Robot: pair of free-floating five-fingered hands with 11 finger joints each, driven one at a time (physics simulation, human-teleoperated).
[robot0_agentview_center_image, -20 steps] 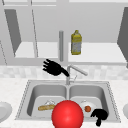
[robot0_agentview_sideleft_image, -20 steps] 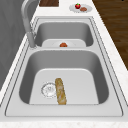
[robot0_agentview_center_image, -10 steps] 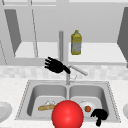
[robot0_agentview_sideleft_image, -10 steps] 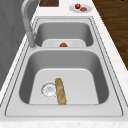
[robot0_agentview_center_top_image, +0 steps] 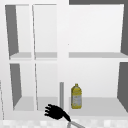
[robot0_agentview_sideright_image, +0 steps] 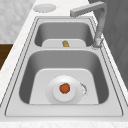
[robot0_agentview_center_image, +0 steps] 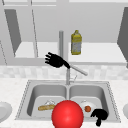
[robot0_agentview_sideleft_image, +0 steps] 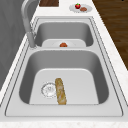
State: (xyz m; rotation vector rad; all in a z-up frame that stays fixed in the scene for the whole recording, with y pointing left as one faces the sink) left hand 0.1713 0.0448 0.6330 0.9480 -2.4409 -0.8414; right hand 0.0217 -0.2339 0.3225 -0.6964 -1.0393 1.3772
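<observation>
Fingers [robot0_agentview_center_image: 48, 59] of the left hand [robot0_agentview_center_image: 56, 61] stay spread above the faucet [robot0_agentview_center_image: 75, 68], a little higher than before, while the right hand [robot0_agentview_center_image: 100, 115] hangs curled, holding nothing, by the sink [robot0_agentview_center_image: 110, 100] front.

Landmark: the faucet [robot0_agentview_center_image: 65, 65], a grey upright post standing on the divider between the two sink basins, with a spout slanting down to the right in the front view.

Left hand [robot0_agentview_center_image: 55, 60]: black, in the air just left of the faucet post, at the spout's upper end. Fingers spread and fairly straight, pointing left; wrist end meets the spout. Whether it actually touches the metal cannot be told. In the upper view the left hand sits low, left of the post.

Right hand [robot0_agentview_center_image: 100, 115]: black, low and right of the faucet, at the front rim of the right basin. Fingers curled, enclosing nothing visible.
</observation>
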